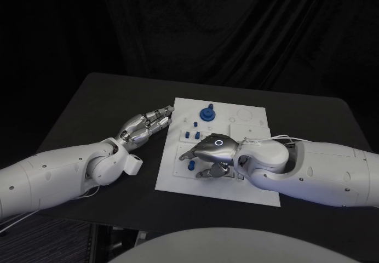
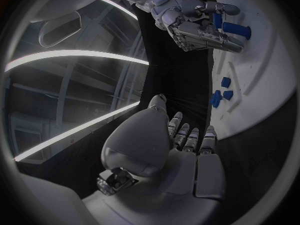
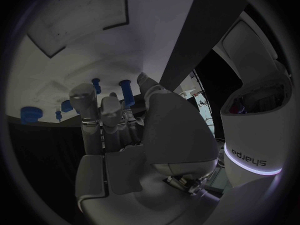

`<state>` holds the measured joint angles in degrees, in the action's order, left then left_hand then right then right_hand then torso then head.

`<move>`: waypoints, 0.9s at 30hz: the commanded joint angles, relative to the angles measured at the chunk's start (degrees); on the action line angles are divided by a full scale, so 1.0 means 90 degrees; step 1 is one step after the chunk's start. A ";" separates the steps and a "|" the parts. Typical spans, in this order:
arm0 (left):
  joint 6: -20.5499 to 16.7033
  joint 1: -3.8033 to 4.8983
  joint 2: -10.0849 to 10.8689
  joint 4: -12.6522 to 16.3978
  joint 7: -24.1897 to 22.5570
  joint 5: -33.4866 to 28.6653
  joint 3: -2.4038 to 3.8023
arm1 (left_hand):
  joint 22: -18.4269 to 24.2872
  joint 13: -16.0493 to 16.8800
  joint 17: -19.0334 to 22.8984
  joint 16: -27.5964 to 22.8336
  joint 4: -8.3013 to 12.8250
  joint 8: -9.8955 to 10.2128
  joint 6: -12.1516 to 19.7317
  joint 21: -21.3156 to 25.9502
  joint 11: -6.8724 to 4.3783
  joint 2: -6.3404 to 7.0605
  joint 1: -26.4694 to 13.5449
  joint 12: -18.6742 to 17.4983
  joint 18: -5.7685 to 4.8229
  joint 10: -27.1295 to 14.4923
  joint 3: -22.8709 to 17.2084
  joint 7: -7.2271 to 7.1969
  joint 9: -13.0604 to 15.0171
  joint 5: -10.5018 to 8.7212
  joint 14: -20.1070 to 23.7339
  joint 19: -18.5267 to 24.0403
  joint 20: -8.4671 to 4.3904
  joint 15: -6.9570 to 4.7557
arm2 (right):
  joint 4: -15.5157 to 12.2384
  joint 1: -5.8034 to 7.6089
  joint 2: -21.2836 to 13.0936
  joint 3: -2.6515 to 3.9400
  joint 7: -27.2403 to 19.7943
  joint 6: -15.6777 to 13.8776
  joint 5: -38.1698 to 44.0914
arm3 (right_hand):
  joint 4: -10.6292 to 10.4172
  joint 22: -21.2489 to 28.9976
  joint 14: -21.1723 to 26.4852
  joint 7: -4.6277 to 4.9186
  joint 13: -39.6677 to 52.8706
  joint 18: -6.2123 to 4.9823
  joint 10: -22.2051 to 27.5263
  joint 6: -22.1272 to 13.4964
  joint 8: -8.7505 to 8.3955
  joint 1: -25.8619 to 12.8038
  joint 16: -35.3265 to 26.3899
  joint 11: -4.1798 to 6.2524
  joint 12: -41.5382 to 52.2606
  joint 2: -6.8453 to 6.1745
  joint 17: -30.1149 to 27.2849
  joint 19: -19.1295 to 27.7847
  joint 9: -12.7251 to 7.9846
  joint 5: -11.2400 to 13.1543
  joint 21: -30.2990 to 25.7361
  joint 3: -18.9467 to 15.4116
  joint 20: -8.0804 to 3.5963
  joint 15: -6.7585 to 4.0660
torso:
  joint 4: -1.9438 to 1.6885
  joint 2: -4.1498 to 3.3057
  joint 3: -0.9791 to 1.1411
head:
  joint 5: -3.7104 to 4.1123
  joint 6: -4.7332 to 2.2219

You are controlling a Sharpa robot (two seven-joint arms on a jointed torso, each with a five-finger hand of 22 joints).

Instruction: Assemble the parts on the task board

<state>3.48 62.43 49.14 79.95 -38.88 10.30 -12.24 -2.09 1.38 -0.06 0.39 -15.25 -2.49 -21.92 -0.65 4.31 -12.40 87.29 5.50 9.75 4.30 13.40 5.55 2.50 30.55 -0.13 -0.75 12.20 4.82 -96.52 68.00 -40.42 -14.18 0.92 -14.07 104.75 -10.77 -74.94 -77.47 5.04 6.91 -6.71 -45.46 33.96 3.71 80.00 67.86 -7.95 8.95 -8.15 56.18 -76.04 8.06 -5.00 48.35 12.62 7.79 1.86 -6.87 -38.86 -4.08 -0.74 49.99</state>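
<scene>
My right hand (image 1: 212,155) hovers low over the near half of the white board (image 1: 257,125), fingers curled down; whether they pinch a blue part I can't tell. My left hand (image 1: 146,127) hovers empty just off the board's left edge, fingers loosely extended. Small blue pegs (image 1: 192,134) stand mid-board, a blue knob (image 1: 207,113) farther back.

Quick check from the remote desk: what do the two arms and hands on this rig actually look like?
Both arms are smooth white rounded shells dotted with small dark screws. Each ends in a silver metallic hand: the left hand, the right hand. The right hand's back carries a glowing white ring. Thin white cables loop at the right wrist. One white cuff bears the word "sharpa" above a lit band.
</scene>
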 commanded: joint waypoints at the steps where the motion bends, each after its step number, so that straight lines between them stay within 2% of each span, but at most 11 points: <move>1: 0.0077 -0.0017 -0.0009 0.0003 -0.0346 -0.0023 0.0006 | -0.0005 -0.0008 0.0006 -0.0043 0.0002 -0.0025 0.0003 0.0005 0.0035 0.0007 0.0062 -0.0037 0.0065 -0.0034 -0.0030 0.0049 0.0002 0.0019 0.0014 0.0012 0.0042 0.0026 | -0.0122 0.0045 -0.0132 0.0010 -0.0024 -0.0458 -0.0246 | -0.0312 -0.0601 0.0050 0.0024 0.0073 -0.0050 0.0314 -0.0234 -0.0040 0.0239 0.0002 -0.0034 0.0230 -0.0073 -0.0002 0.0047 -0.0101 0.0030 -0.0064 -0.0198 0.0008 0.0033 | -0.0002 -0.0002 -0.0003 | 0.0001 0.0001; 4: 0.0072 -0.0019 -0.0002 0.0002 -0.0351 -0.0023 0.0006 | -0.0005 -0.0008 0.0006 -0.0043 0.0002 -0.0025 0.0003 0.0005 0.0035 0.0007 0.0062 -0.0037 0.0065 -0.0034 -0.0030 0.0049 0.0002 0.0019 0.0014 0.0012 0.0042 0.0026 | -0.0305 0.0186 -0.0347 0.0024 -0.0122 -0.0945 -0.0375 | -0.0619 -0.0606 0.0054 -0.0016 0.0124 -0.0053 0.0530 -0.0371 -0.0051 0.0398 0.0031 -0.0046 0.0436 -0.0189 0.0009 0.0039 -0.0165 0.0049 -0.0062 -0.0317 0.0014 0.0024 | -0.0005 0.0002 -0.0003 | -0.0002 0.0001; 10: 0.0088 -0.0022 0.0014 -0.0002 -0.0357 -0.0023 0.0006 | -0.0004 -0.0007 0.0006 -0.0043 0.0002 -0.0023 0.0007 0.0005 0.0037 0.0011 0.0061 -0.0035 0.0066 -0.0033 -0.0028 0.0050 0.0001 0.0017 0.0014 0.0012 0.0048 0.0027 | -0.0722 0.0652 -0.0905 0.0041 -0.0410 -0.1837 -0.0935 | -0.0685 -0.0616 0.0042 -0.0052 0.0150 -0.0046 0.0746 -0.0427 -0.0045 0.0397 0.0074 -0.0061 0.0588 -0.0287 0.0041 0.0024 -0.0205 0.0011 -0.0036 -0.0427 0.0012 0.0029 | -0.0003 0.0010 -0.0002 | -0.0022 0.0001; 14: 0.0070 -0.0022 0.0035 0.0013 -0.0362 -0.0023 0.0005 | -0.0009 -0.0006 0.0006 -0.0043 0.0001 -0.0021 0.0018 0.0004 0.0040 0.0022 0.0057 -0.0030 0.0066 -0.0030 -0.0021 0.0047 -0.0001 0.0014 0.0014 0.0010 0.0056 0.0028 | -0.1073 0.1011 -0.1460 0.0036 -0.0677 -0.2312 -0.1362 | -0.0572 -0.0741 -0.0159 0.0084 0.0353 0.0033 0.0316 0.0489 0.0179 0.0547 0.0352 0.0066 0.1251 0.0129 0.0371 -0.0205 -0.0063 -0.0211 0.0516 -0.0213 -0.0015 -0.0013 | -0.0003 0.0017 -0.0002 | -0.0030 0.0001; 17: 0.0046 -0.0023 0.0053 0.0023 -0.0363 -0.0023 0.0005 | -0.0016 -0.0003 0.0006 -0.0043 -0.0002 -0.0020 0.0014 0.0002 0.0041 0.0032 0.0051 -0.0021 0.0067 -0.0022 -0.0014 0.0043 0.0000 0.0012 0.0014 0.0007 0.0065 0.0029 | -0.1312 0.1157 -0.1876 0.0022 -0.0773 -0.2467 -0.1569 | -0.0496 -0.0784 -0.0222 0.0103 0.0570 0.0058 -0.0197 0.1117 0.0402 0.0614 0.0420 0.0210 0.1812 0.0268 0.0446 -0.0298 0.0045 -0.0295 0.0743 -0.0168 -0.0087 -0.0109 | 0.0000 0.0013 -0.0002 | -0.0033 0.0001; 20: 0.0033 -0.0023 0.0056 0.0025 -0.0365 -0.0023 0.0005 | -0.0016 -0.0003 0.0006 -0.0043 -0.0002 -0.0020 0.0014 0.0002 0.0041 0.0032 0.0051 -0.0021 0.0067 -0.0022 -0.0014 0.0043 0.0000 0.0012 0.0014 0.0007 0.0065 0.0029 | -0.1444 0.1231 -0.2248 0.0010 -0.0737 -0.2399 -0.1790 | -0.0413 -0.0777 -0.0206 0.0218 0.0968 0.0058 -0.0890 0.1557 0.0557 0.0696 0.0365 0.0424 0.2614 0.0305 0.0379 -0.0285 0.0127 -0.0456 0.0736 -0.0128 -0.0176 -0.0229 | -0.0002 0.0007 -0.0002 | -0.0021 0.0001; 22: 0.0028 -0.0023 0.0053 0.0027 -0.0366 -0.0023 0.0005 | -0.0016 -0.0003 0.0006 -0.0043 -0.0002 -0.0020 0.0014 0.0002 0.0041 0.0032 0.0051 -0.0021 0.0067 -0.0022 -0.0014 0.0043 0.0000 0.0012 0.0014 0.0007 0.0065 0.0029 | -0.1449 0.1253 -0.2451 0.0004 -0.0600 -0.2150 -0.1880 | -0.0396 -0.0751 -0.0172 0.0164 0.1690 0.0063 -0.0990 0.1939 0.0643 0.0684 0.0252 0.0627 0.3681 0.0351 0.0258 -0.0242 0.0207 -0.0512 0.0643 -0.0103 -0.0311 -0.0419 | -0.0006 0.0006 -0.0003 | 0.0002 0.0001; 23: 0.0027 -0.0023 0.0054 0.0029 -0.0366 -0.0023 0.0005 | -0.0016 -0.0003 0.0006 -0.0043 -0.0002 -0.0020 0.0014 0.0002 0.0041 0.0032 0.0051 -0.0021 0.0067 -0.0022 -0.0014 0.0043 0.0000 0.0012 0.0014 0.0007 0.0065 0.0029 | -0.1423 0.1249 -0.2542 0.0002 -0.0502 -0.1966 -0.1915 | -0.0405 -0.0783 -0.0264 0.0064 0.2971 0.0092 -0.1798 0.2355 0.0788 0.0597 0.0297 0.0775 0.5201 0.0348 0.0330 -0.0311 0.0315 -0.0522 0.0776 -0.0161 -0.0397 -0.0551 | -0.0011 0.0004 -0.0005 | 0.0009 0.0001; 24: 0.0026 -0.0023 0.0057 0.0032 -0.0366 -0.0023 0.0005 | -0.0014 -0.0003 0.0006 -0.0043 -0.0005 -0.0022 0.0004 0.0002 0.0042 0.0033 0.0048 -0.0018 0.0068 -0.0020 -0.0012 0.0042 0.0001 0.0013 0.0014 0.0007 0.0069 0.0029 | -0.1395 0.1226 -0.2625 0.0000 -0.0373 -0.1767 -0.1943 | -0.0450 -0.0898 -0.0486 0.0024 0.4797 0.0156 -0.2731 0.2510 0.0837 0.0532 0.0598 0.0813 0.6501 0.0444 0.0747 -0.0504 0.0358 -0.0545 0.1265 -0.0149 -0.0464 -0.0593 | -0.0015 0.0005 -0.0007 | 0.0013 0.0001; 25: 0.0024 -0.0023 0.0059 0.0033 -0.0365 -0.0023 0.0005 | -0.0014 -0.0003 0.0006 -0.0043 -0.0005 -0.0022 0.0004 0.0002 0.0042 0.0033 0.0048 -0.0018 0.0068 -0.0020 -0.0012 0.0042 0.0001 0.0013 0.0014 0.0007 0.0069 0.0029 | -0.1376 0.1183 -0.2709 -0.0002 -0.0207 -0.1544 -0.1962 | -0.0494 -0.1100 -0.0882 0.0004 0.6597 0.0304 -0.3688 0.2656 0.0903 0.0415 0.1313 0.0846 0.7632 0.0432 0.1830 -0.0806 0.0402 -0.0521 0.2146 -0.0213 -0.0521 -0.0558 | -0.0020 0.0003 -0.0010 | 0.0019 0.0001; 27: 0.0018 -0.0024 0.0051 0.0028 -0.0360 -0.0023 0.0005 | -0.0017 -0.0002 0.0006 -0.0043 -0.0006 -0.0022 0.0006 0.0001 0.0042 0.0033 0.0048 -0.0016 0.0068 -0.0018 -0.0012 0.0043 0.0001 0.0014 0.0014 0.0006 0.0070 0.0029 | -0.1360 0.1070 -0.2855 -0.0003 0.0195 -0.1154 -0.1969 | -0.0605 -0.1220 -0.1139 -0.0094 0.7870 0.0400 -0.4203 0.2847 0.1016 -0.0076 0.1884 0.0871 0.8392 0.0525 0.2730 -0.1005 0.0556 -0.0440 0.2757 -0.0391 -0.0549 -0.0614 | -0.0022 0.0002 -0.0015 | 0.0010 0.0001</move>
<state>3.50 62.29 49.70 80.07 -38.90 10.29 -12.24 -2.16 1.38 -0.07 0.39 -15.25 -2.49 -21.92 -0.65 4.51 -12.40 87.29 5.49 9.75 4.10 13.40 5.54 2.49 30.55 -0.12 -0.55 12.40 4.82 -108.79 78.19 -65.77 -14.12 -2.72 -30.10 89.38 -16.04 -74.92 -83.75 4.53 71.60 -3.53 -81.49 59.07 12.54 81.28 83.18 -0.13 81.98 -3.70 73.99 -83.65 12.60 -9.18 71.32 9.78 2.88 -3.57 -6.98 -38.81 -4.15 -0.64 49.99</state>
